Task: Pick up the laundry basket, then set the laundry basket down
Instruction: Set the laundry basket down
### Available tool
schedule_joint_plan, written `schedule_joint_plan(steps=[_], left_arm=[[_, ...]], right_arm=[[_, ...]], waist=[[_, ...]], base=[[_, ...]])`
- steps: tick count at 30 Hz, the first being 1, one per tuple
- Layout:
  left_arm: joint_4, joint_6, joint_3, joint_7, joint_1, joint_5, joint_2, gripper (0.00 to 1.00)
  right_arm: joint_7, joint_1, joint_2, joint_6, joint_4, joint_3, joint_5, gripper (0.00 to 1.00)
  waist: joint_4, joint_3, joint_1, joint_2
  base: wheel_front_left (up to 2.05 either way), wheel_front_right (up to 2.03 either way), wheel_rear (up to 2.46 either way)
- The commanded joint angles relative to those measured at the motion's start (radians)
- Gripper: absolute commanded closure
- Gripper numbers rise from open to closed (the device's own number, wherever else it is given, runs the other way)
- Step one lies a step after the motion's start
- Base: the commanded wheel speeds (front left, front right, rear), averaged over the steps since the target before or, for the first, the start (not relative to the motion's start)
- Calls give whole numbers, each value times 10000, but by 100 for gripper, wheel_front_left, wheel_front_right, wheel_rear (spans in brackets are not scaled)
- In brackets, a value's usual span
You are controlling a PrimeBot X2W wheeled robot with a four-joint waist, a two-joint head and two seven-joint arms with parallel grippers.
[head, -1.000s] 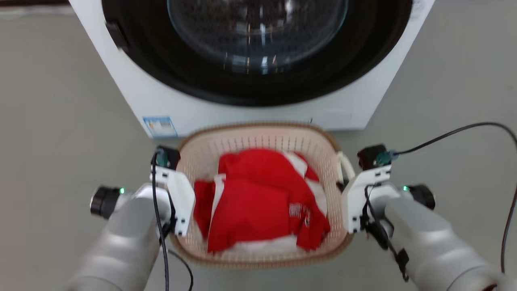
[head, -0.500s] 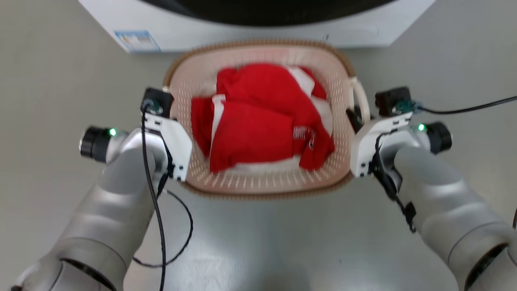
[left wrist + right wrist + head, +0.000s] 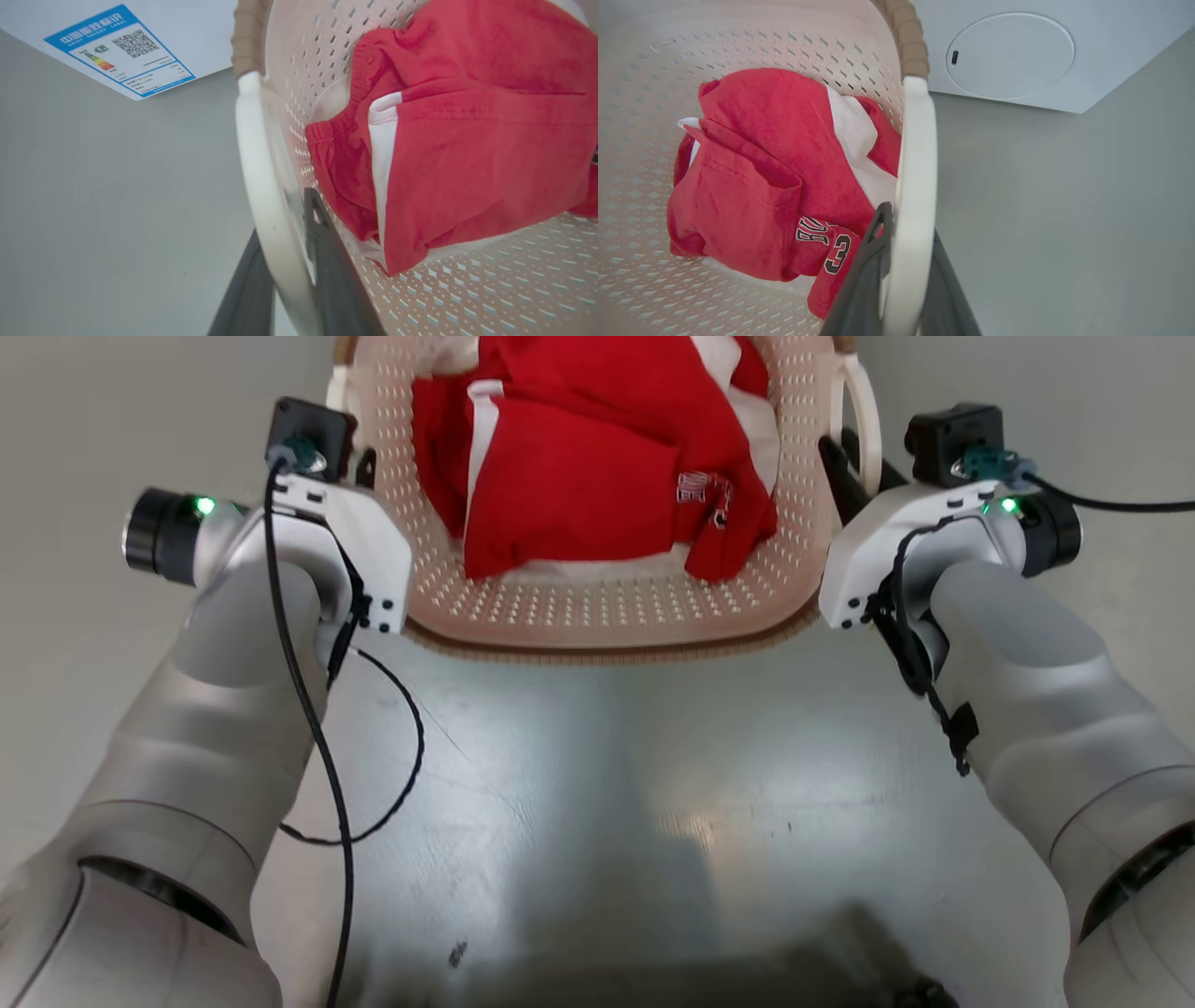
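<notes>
- Head view: the laundry basket [image 3: 607, 607], red clothes [image 3: 579, 457] inside, sits between my two wrists.
- Left wrist view: my left gripper [image 3: 286, 242] is clamped on the basket's white left handle [image 3: 261, 186], one finger on each side.
- Right wrist view: my right gripper [image 3: 908, 233] pinches the right handle [image 3: 917, 140] the same way, with the washing machine [image 3: 1017, 56] beyond.

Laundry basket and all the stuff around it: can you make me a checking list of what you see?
surface: smooth grey floor.
job's things: laundry basket, cream with a brown rim, holding red and white clothes; cannot tell whether it touches the floor.
clutter: nothing seen.
grippers: left gripper shut around the left handle; right gripper shut around the right handle.
cables: black cable hangs in a loose loop on the left; second cable runs off to the right.
surroundings: white washing machine beyond the basket, with a blue label and a round flap.
</notes>
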Motion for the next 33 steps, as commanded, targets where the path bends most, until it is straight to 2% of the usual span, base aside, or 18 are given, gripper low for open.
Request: schedule_joint_plan(steps=[1, 12, 30, 31, 32, 33], left_arm=[[-135, 93, 84, -211, -347, 224, 298, 100], [-61, 126, 19, -427, -663, 180, 297, 100], [-1, -57, -230, 185, -773, 68, 294, 100], [0, -41, -203, 184, -774, 26, 284, 77], [0, -41, -203, 184, -774, 26, 284, 77], [1, 9, -163, 201, -773, -25, 288, 56]], right_arm=[[-139, 243, 320, 177, -140, 80, -268, 100], [-173, 167, 320, 177, -114, -568, -615, 100], [-137, 514, 320, 177, -108, -985, -767, 99], [-132, 501, 320, 177, -108, -992, -787, 77], [-132, 501, 320, 177, -108, -992, -787, 77], [-138, 475, 319, 177, -107, -1047, -851, 56]], waist=[[-99, 444, 0, 0], [-118, 890, 0, 0], [-131, 1005, 0, 0], [-133, 1009, 0, 0], [-133, 1009, 0, 0], [-150, 1014, 0, 0]], base=[[0, 0, 0], [0, 0, 0], [0, 0, 0], [0, 0, 0], [0, 0, 0], [0, 0, 0]])
